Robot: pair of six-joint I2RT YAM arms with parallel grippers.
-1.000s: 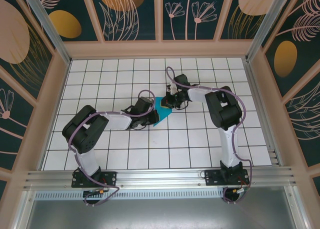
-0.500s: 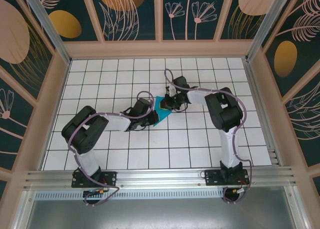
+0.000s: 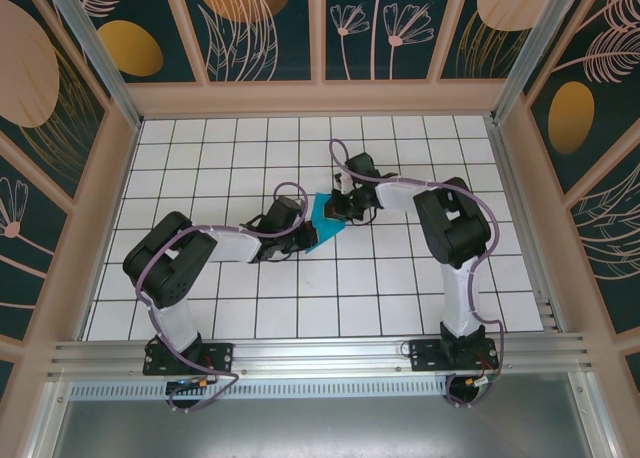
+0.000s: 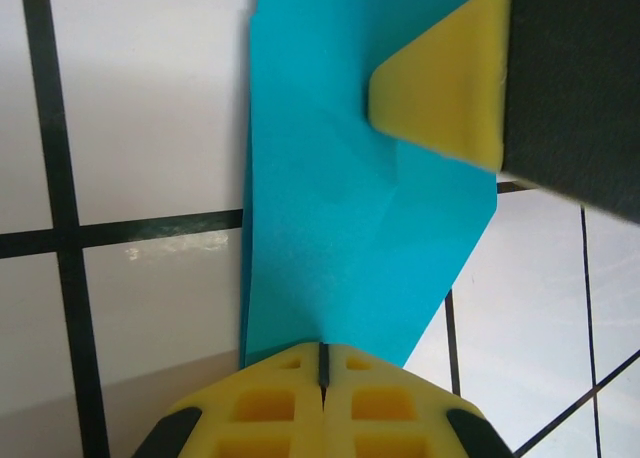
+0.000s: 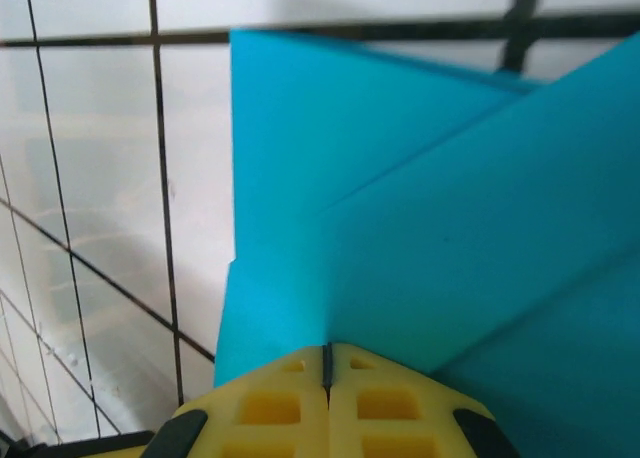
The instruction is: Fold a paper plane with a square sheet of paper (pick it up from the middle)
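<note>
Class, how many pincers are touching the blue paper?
2: the left pincer at the paper's narrow end, the right pincer toward its other end; both shut.

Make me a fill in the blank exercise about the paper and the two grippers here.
1. The paper lies on a ___ table with black grid lines.
2. The left gripper has its jaws ___.
3. The right gripper meets the paper with its tip, and the paper is ___ in colour.

Missing words: white; shut; blue.
</note>
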